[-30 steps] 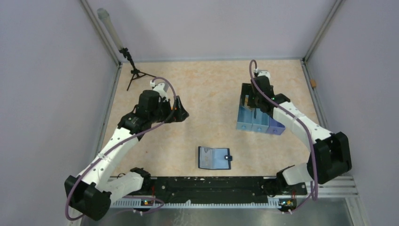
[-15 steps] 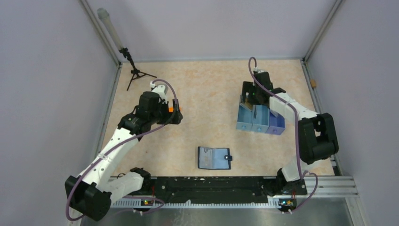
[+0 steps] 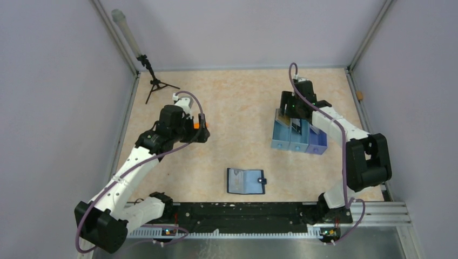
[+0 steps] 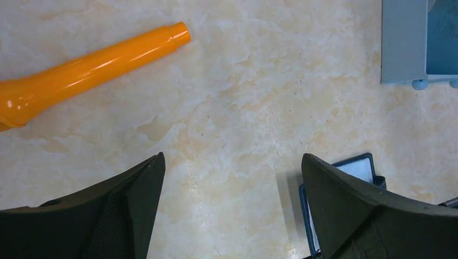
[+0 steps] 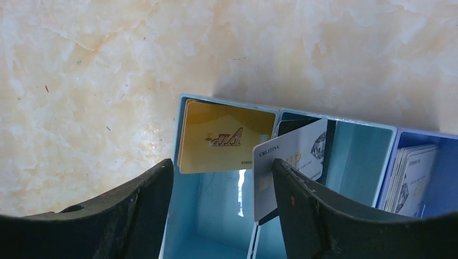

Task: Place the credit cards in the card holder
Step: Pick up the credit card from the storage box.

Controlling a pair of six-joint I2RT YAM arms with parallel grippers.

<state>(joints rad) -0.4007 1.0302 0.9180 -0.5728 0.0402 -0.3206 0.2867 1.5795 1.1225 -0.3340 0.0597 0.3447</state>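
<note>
Careful: your right gripper (image 5: 222,172) hangs jaws-apart over the gold card (image 5: 216,135) and white card (image 5: 294,154); closing here may pinch both. Your left gripper (image 4: 232,162) is wide, empty.

At the left wrist, only a corner of the card holder (image 4: 354,166) shows past a finger (image 4: 378,216); the orange tube (image 4: 92,67) runs off the left edge, the blue boxes (image 4: 405,43) off the top right. At the right wrist, the white card (image 5: 291,159) has its lower end behind a finger (image 5: 324,216). From above, the credit cards (image 3: 282,116) toward the far right corner of the table (image 3: 237,102) are too small to read.
</note>
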